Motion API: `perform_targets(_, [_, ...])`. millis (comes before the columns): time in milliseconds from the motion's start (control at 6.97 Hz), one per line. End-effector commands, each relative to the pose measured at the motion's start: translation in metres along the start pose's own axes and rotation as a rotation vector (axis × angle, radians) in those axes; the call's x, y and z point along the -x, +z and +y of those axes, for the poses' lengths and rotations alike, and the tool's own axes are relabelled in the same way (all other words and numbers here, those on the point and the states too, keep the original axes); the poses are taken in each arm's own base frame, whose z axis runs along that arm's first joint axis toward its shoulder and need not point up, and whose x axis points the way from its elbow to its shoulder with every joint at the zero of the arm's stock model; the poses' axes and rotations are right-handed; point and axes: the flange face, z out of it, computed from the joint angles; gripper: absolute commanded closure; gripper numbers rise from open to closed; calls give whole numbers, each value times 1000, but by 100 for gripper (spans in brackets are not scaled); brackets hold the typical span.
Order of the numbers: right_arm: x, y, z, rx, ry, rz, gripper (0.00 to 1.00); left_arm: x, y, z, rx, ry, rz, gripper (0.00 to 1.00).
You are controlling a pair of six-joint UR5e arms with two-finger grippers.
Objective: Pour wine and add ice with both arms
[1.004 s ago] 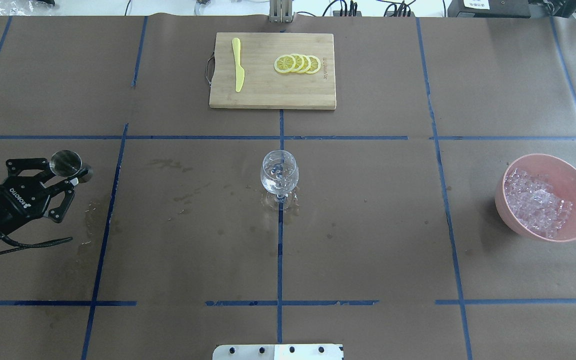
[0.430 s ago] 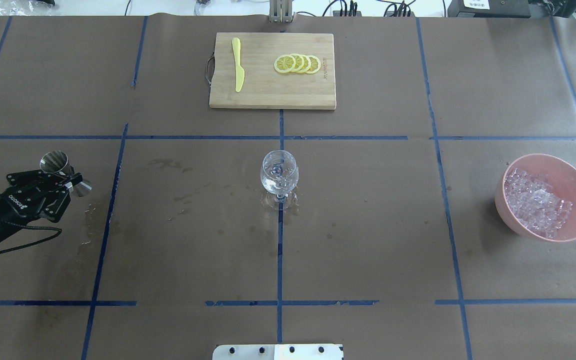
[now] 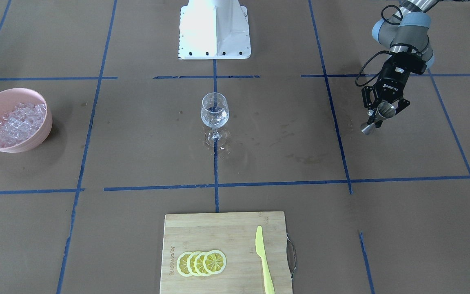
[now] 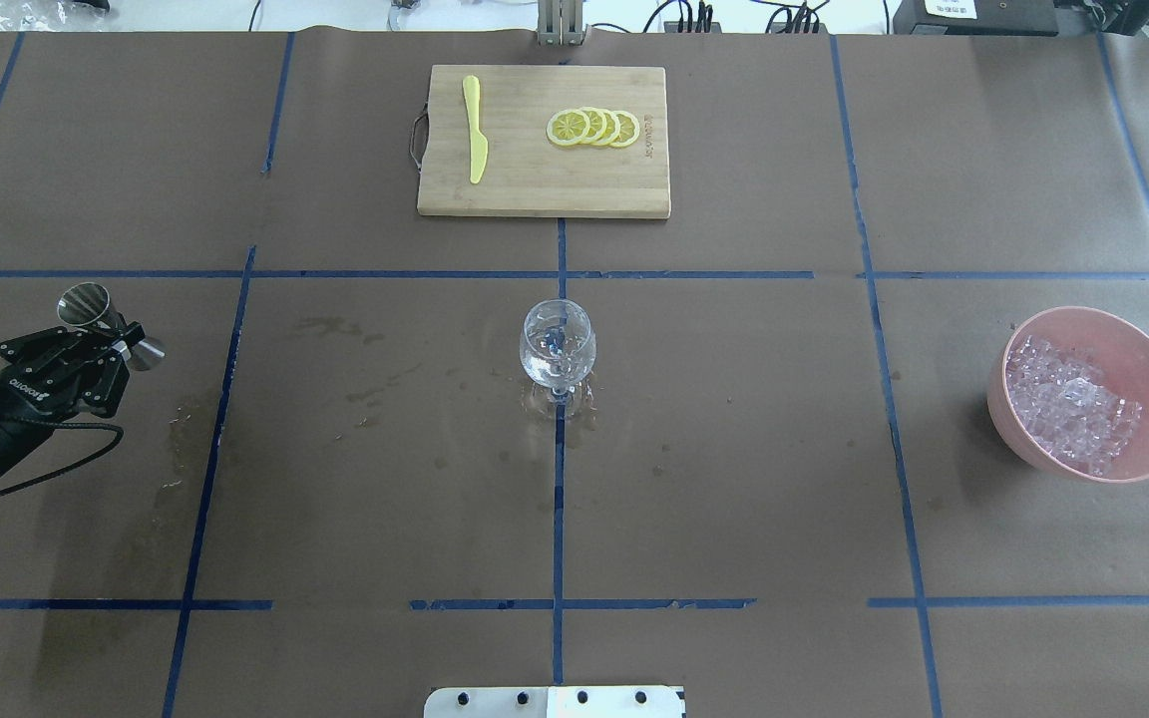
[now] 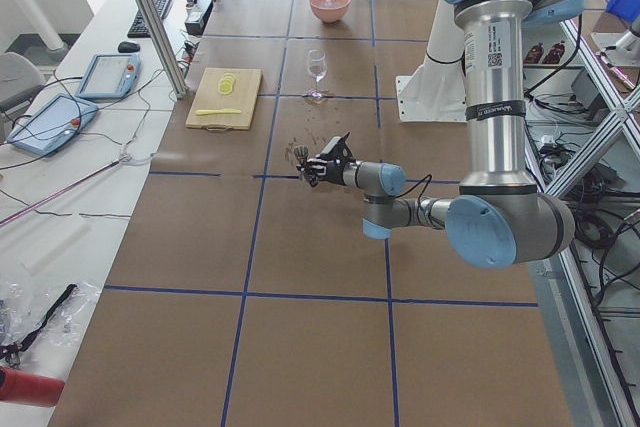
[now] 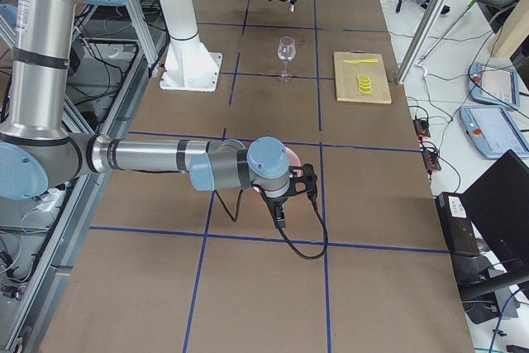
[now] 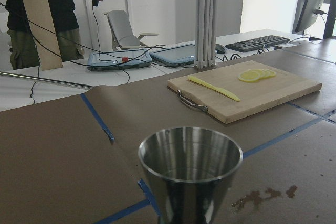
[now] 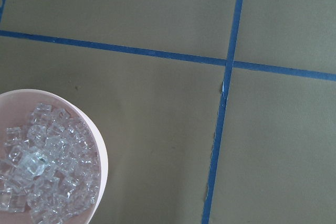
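Left gripper [image 4: 123,338], pinching the steel jigger [image 4: 84,304] at its waist, should ease it down upright until the foot below seats, then spread.

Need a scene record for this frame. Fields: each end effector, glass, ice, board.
left end effector: shut on the jigger, at the left end of the table
right end effector: seen only in the right side view, near the bowl; open
wine glass: upright at the table's centre, clear of both arms
ice: heaped in the bowl at the right end
cutting board: far edge, carrying lemon slices and a knife
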Motion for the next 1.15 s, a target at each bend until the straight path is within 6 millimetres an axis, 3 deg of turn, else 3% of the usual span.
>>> perform_targets(0, [0,0,0,0,0,0,0,-14,12,14,-23,-36,-28,100])
perform_targets(430, [-1,0,0,0,0,2,0,-36,9,30,14,-27,11,100])
perform_targets(1004, [-1,1,0,0,-1,2,0,-45,3,50,43,-11,16,100])
